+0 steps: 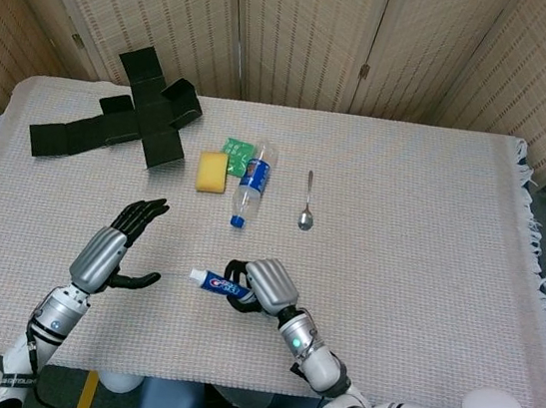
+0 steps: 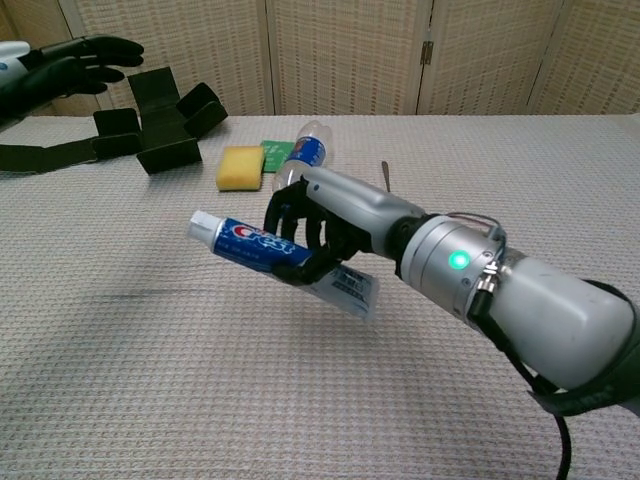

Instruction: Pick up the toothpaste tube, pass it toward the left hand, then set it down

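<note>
Two hands apart, right hand [image 2: 318, 226] gripping toothpaste tube [image 2: 250, 243], left hand [image 1: 118, 249] spread

Right hand [image 1: 260, 285] raised above the table, fingers [image 2: 292, 215] wrapped around the toothpaste tube [image 2: 262, 248] (cap end pointing to the robot's left). Left hand [image 1: 113, 249] held apart, fingers spread, holding nothing.
</note>
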Tool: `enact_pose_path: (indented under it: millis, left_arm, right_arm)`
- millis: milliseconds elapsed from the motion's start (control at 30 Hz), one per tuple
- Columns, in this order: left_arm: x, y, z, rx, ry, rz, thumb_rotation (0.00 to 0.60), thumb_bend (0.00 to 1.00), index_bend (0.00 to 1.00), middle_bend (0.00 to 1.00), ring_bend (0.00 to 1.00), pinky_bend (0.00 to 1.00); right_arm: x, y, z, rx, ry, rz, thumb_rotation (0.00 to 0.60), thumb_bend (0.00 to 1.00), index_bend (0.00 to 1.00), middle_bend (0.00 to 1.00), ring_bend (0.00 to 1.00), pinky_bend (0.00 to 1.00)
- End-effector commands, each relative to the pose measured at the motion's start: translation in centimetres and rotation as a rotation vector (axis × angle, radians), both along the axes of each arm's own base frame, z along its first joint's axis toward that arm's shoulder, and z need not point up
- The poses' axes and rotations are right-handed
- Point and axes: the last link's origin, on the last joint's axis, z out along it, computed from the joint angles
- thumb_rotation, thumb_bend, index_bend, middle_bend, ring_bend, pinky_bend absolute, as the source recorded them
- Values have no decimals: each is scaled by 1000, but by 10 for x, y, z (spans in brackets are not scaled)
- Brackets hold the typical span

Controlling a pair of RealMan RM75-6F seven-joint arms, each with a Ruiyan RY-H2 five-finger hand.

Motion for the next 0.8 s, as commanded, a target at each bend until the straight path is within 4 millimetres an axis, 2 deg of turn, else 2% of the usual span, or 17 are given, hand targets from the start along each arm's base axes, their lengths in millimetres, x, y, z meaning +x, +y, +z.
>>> enact_pose_path:
  millis: [33,133,200,300,367,433,500,633,700,767,800]
  left_arm:
    - [-12,0,7,30,79,27,77,151,34,64,43,0]
    - [-18,-1,8,41,111,46,77,151,43,64,46,0]
    - [-21,-2,8,40,131,55,76,151,47,64,47,0]
    - [-27,-2,12,40,188,67,73,151,49,64,48,0]
    - [-30,-1,16,50,210,77,74,151,50,65,48,0]
    - [-34,-1,21,67,225,92,77,151,59,70,52,0]
    - [-40,0,26,83,230,112,77,151,83,80,61,0]
    - [-54,0,37,127,233,166,86,152,141,122,113,0]
    - [-62,0,44,159,247,194,176,152,178,151,143,0]
    - [-71,-1,51,188,281,224,350,152,221,185,169,1]
    - [-75,-2,56,194,293,247,458,152,232,196,177,11]
  right_arm:
    - [-18,-10,10,15,209,13,600,806,697,588,634,562]
    - [-22,-11,8,16,289,23,600,806,642,530,580,532]
    - [-24,-11,6,20,330,32,600,806,537,452,521,487]
    - [-26,-9,11,16,364,39,600,806,289,307,418,422]
    - [-28,-10,18,-2,357,34,600,802,53,166,312,350]
    - [-31,-10,31,-29,329,25,600,798,4,118,273,324]
    - [-37,-10,47,-60,296,15,600,797,0,100,259,317]
    - [-57,-10,85,-167,234,-22,600,797,16,151,290,317]
    - [-69,-8,105,-223,205,-43,600,797,79,200,317,321]
    - [-85,-3,125,-277,182,-69,600,797,169,267,354,326]
    - [-96,1,136,-298,179,-84,600,797,180,279,360,326]
